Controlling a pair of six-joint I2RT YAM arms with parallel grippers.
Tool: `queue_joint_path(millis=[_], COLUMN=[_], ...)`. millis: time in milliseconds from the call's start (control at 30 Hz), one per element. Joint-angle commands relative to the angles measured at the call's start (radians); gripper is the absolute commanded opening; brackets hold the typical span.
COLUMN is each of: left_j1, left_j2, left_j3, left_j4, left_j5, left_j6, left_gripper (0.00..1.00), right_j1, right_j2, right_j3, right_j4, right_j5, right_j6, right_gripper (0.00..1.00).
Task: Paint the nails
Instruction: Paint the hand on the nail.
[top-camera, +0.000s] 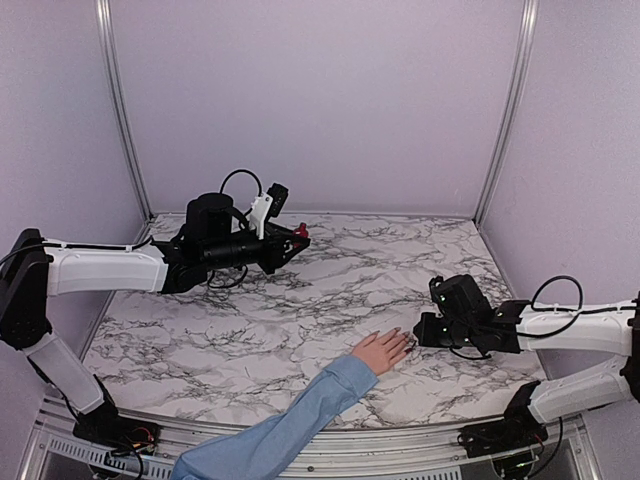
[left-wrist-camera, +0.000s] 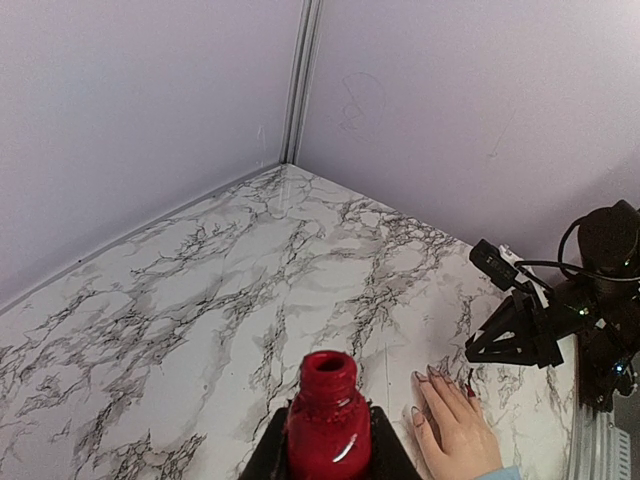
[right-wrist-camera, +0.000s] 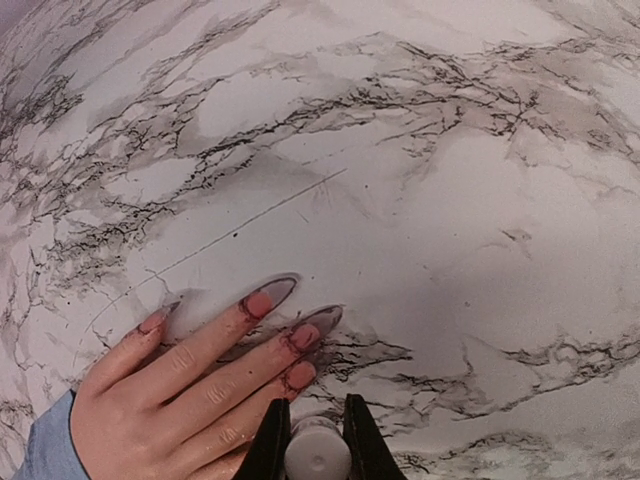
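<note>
Right gripper (right-wrist-camera: 318, 432), bottom centre, clamps a white round cap (right-wrist-camera: 317, 457); left gripper (left-wrist-camera: 328, 445) grips a red glossy bottle (left-wrist-camera: 327, 405). Long pinkish pointed nails (right-wrist-camera: 262, 300) show red-smeared edges.

The worktop (top-camera: 400, 260) lies before me. A hand (top-camera: 382, 350) lies flat on it near its front edge, right of the middle. Its sleeve (top-camera: 300, 420) runs back over that edge towards the left. The nails (right-wrist-camera: 258, 303) point towards my right end effector (top-camera: 422, 330), which sits just beside the fingertips with a cap (right-wrist-camera: 318, 452) between its fingers. My left end effector (top-camera: 296, 238) hangs above the far left part of the worktop, well apart from the hand, with a bottle (left-wrist-camera: 325, 415) between its fingers.
</note>
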Motion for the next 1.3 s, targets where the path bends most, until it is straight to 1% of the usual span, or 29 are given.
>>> queue_joint_path(millis=[0,600,967,1100,1267], left_j1=[0.002,0.011,0.016,0.016,0.017], left_j2=[0.008,0.013,0.004,-0.003,-0.015], left_j3=[0.008,0.006,0.007,0.004,-0.003], left_j4=[0.007,0.008,0.008,0.008,0.009], left_j5=[-0.011,-0.002,0.004,0.009,0.022], left_j6=[0.013,0.021,0.028,0.029,0.029], left_gripper=[0.00,0.00,0.00,0.00,0.00], right_j1=[0.010,0.009,0.009,0.009,0.009], right_j2=[0.005,0.015,-0.079,-0.118,-0.160], right_j3=[0.046,0.059,0.066,0.080,0.140], right_j4=[0.008,-0.003,-0.039,-0.042,-0.063], right_j5=[0.033,0.061,0.121,0.130,0.130], right_j6=[0.021,0.030,0.028,-0.004,-0.095], right_gripper=[0.00,0.00,0.00,0.00,0.00])
